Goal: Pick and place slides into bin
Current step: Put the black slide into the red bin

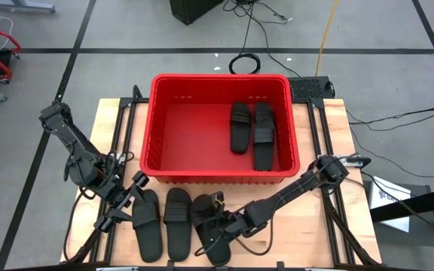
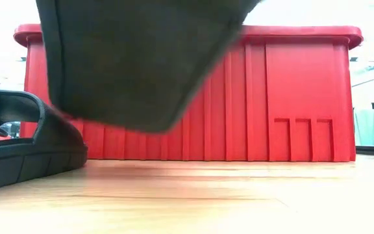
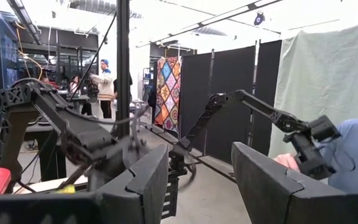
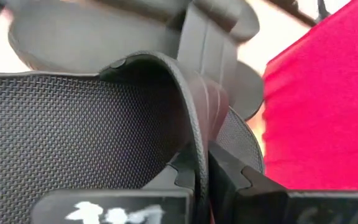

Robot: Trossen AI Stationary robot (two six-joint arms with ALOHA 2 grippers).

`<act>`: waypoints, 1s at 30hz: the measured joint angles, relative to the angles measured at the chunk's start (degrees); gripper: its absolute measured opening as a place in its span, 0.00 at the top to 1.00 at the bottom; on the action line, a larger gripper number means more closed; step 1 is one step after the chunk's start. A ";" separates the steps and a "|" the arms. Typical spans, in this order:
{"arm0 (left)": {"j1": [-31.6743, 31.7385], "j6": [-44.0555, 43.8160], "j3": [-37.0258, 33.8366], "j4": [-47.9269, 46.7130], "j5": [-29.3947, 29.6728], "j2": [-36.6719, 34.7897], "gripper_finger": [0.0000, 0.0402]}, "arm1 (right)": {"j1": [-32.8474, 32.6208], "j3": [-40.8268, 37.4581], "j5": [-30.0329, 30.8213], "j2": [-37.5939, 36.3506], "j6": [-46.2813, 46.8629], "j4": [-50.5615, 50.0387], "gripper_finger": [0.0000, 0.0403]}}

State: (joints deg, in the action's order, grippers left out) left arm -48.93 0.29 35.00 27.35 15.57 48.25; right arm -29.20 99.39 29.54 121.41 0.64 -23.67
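Progress: two slides (image 1: 251,132) lie inside the bin (image 1: 221,175). Two remain on the near tabletop (image 1: 315,211). Right gripper (image 1: 218,223) fingers clamp one slide's strap (image 4: 194,118); left gripper (image 1: 130,197) fingers part open, empty.

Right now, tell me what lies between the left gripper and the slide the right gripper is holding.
In the high view, two slides lie side by side on the table, one beside the left gripper, the other beside the held slide at the right gripper.
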 joint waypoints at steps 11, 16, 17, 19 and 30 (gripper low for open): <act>-0.01 1.94 0.00 -1.21 3.06 -1.03 0.55 | -0.62 0.02 -1.86 -6.50 -1.17 3.61 0.97; 0.41 6.54 -0.02 0.10 7.90 -1.07 0.55 | 0.31 0.02 -3.09 -8.33 -8.35 7.38 0.97; 0.69 7.45 -0.02 0.70 9.23 -1.23 0.55 | 0.64 0.02 -2.97 -9.16 -9.67 7.35 0.97; 1.38 8.41 -0.02 1.50 12.44 -2.02 0.55 | 1.36 0.02 -2.77 -10.95 -10.81 6.62 0.97; 10.27 14.26 -0.02 -5.53 19.85 -14.20 0.55 | 7.82 0.02 -4.39 -21.28 -11.65 -6.80 0.97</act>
State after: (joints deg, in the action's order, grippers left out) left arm -38.67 14.55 34.98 21.83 35.42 34.05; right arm -21.38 99.42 25.15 100.13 -11.00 -30.47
